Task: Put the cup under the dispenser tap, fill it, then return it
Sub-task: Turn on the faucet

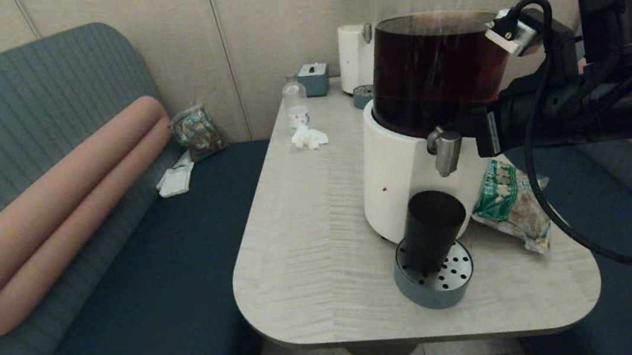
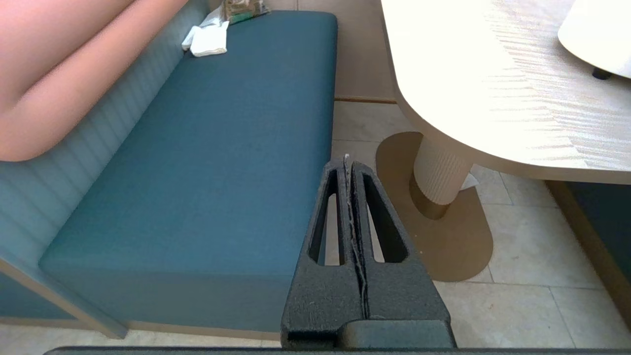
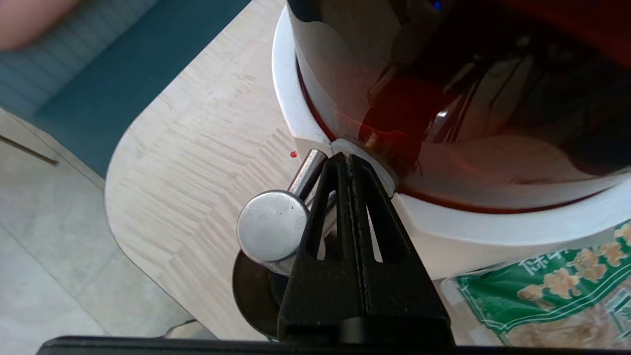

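Note:
The dark cup [image 1: 434, 229] stands upright on the round perforated drip tray [image 1: 435, 280], right below the brushed-steel dispenser tap [image 1: 445, 151] of the white-based dispenser [image 1: 405, 179] holding dark brown drink. My right gripper [image 3: 346, 159] is shut with nothing between its fingers. It sits close beside the tap's round steel cap [image 3: 272, 226], its tips at the spot where the tap joins the white base. The cup's rim [image 3: 249, 291] shows beneath the cap. My left gripper [image 2: 346, 160] hangs shut and empty over the floor, between the bench and the table.
A green snack bag [image 1: 512, 203] lies right of the dispenser. At the table's far end are a clear bottle [image 1: 296, 105], a crumpled tissue [image 1: 309, 138], a grey-blue box [image 1: 313, 78] and a second white dispenser [image 1: 355, 54]. The rounded table edge [image 1: 310, 333] is near the tray.

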Controlling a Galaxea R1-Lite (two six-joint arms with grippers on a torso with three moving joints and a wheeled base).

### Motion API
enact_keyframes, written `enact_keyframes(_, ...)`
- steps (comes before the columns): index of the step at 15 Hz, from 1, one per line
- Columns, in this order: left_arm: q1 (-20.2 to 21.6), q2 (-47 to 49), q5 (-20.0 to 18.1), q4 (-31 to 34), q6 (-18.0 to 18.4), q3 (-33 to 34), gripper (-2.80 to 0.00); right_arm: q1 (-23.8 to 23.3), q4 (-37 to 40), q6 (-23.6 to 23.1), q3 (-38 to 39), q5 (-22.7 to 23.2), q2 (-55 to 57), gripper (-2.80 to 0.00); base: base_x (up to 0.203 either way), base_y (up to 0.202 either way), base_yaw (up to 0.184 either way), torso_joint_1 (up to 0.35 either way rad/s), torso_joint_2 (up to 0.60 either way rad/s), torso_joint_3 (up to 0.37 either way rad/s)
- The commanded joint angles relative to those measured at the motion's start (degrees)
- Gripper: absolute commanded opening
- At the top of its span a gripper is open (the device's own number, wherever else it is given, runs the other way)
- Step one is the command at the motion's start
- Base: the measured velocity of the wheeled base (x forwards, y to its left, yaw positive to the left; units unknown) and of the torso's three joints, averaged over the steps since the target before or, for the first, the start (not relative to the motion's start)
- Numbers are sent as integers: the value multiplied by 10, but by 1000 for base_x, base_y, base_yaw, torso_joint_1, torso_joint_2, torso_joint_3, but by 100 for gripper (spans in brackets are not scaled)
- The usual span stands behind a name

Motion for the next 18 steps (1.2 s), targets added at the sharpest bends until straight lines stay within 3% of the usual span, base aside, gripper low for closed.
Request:
enact_keyframes(1, 0, 1, 0, 0, 0, 0, -280, 0, 1, -9, 1, 1, 2, -280, 0, 0, 0, 0, 0, 0)
enact_keyframes(4, 0, 1, 0, 0, 0, 0, -280, 0, -7, -25, 4, 4, 2, -280, 0, 0, 0, 0, 0, 0)
enact_keyframes(18, 0, 1, 0, 0, 0, 0, -280, 3, -26, -18, 23, 17, -1, -280, 0, 0, 0, 0, 0, 0)
